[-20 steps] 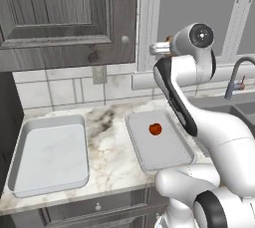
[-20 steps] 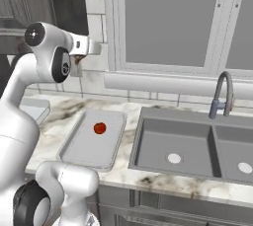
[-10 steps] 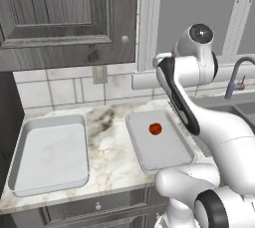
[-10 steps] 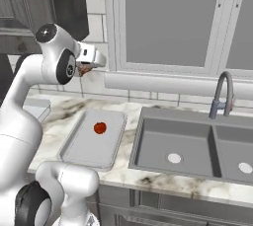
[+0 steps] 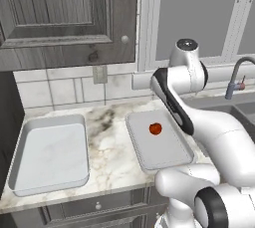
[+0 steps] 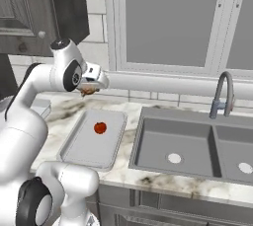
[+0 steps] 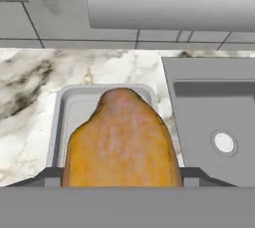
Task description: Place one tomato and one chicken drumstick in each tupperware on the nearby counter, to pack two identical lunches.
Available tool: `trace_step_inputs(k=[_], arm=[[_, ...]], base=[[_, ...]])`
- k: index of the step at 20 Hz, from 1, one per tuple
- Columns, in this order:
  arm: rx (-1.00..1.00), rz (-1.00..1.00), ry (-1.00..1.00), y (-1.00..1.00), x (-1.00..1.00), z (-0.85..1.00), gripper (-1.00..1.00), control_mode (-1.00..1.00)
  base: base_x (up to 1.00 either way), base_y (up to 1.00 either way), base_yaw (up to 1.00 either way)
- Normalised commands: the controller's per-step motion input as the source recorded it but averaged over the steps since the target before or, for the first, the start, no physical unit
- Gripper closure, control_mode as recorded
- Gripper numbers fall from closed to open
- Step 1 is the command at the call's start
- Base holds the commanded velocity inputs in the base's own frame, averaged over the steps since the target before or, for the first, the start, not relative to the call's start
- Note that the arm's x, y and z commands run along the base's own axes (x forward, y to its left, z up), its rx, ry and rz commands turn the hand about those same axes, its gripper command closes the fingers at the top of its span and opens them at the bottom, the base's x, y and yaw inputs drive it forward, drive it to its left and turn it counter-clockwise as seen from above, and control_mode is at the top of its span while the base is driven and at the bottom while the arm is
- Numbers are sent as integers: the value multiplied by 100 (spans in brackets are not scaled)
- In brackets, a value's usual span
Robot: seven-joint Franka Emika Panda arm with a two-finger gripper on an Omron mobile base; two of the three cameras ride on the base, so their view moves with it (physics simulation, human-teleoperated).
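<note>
Gripping a chicken drumstick, end effector above tupperware.

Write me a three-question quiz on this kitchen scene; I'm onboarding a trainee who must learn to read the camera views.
1. True or false: the tomato lies in the tupperware nearer the sink.
2. What does the gripper hold? A) a chicken drumstick B) a tomato C) a sponge
3. Fill in: the left tupperware holds ____ food.

Key:
1. True; it lies in the right tupperware, the one beside the sink.
2. A; the chicken drumstick sits between the fingers, above the counter.
3. No.
</note>
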Motion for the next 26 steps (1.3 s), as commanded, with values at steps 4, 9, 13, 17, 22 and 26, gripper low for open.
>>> trace_step_inputs(k=[4,9,13,17,22,26], arm=[[0,0,33,0,0,-91,100,-100],[0,0,32,0,0,-88,100,-100],[0,0,28,0,0,-89,100,-100],[0,0,26,0,0,-84,100,-100],[0,0,21,0,0,-71,100,-100],[0,0,13,0,1,-54,100,-100]], base=[[0,0,0],[0,0,0],[0,0,0],[0,0,0],[0,0,0],[0,0,0]])
